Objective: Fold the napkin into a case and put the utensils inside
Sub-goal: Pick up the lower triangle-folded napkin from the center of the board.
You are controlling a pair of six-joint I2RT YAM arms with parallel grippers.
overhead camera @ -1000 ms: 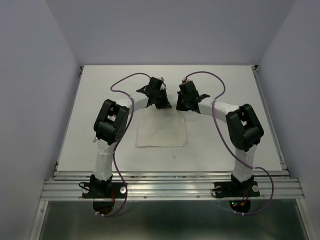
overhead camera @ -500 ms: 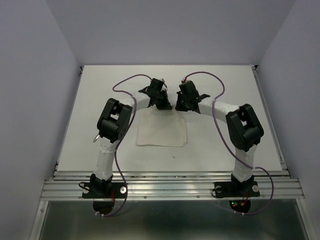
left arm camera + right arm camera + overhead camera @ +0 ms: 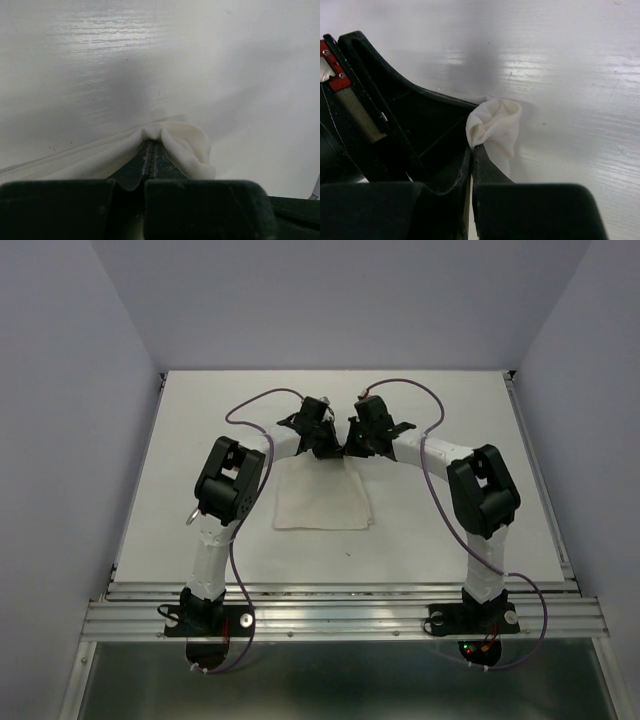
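The white napkin (image 3: 322,502) lies on the tabletop in front of both arms, its far edge lifted. My left gripper (image 3: 325,450) is shut on that far edge, and the cloth (image 3: 180,142) bunches around its tips (image 3: 152,142). My right gripper (image 3: 350,448) is shut on a puckered corner of the napkin (image 3: 496,125) just beyond its tips (image 3: 472,148). The two grippers stand almost touching at the far right corner of the napkin; the left gripper's black body (image 3: 385,130) fills the left of the right wrist view. The utensils are out of view.
The white table (image 3: 440,400) is bordered by metal rails at the right (image 3: 545,490) and the front (image 3: 340,590). Purple cables (image 3: 255,405) loop above both wrists. Grey walls enclose the back and sides.
The right gripper has moved left toward the left gripper, so the two now sit close together. The napkin's right edge has drawn in slightly. The left gripper has barely moved.
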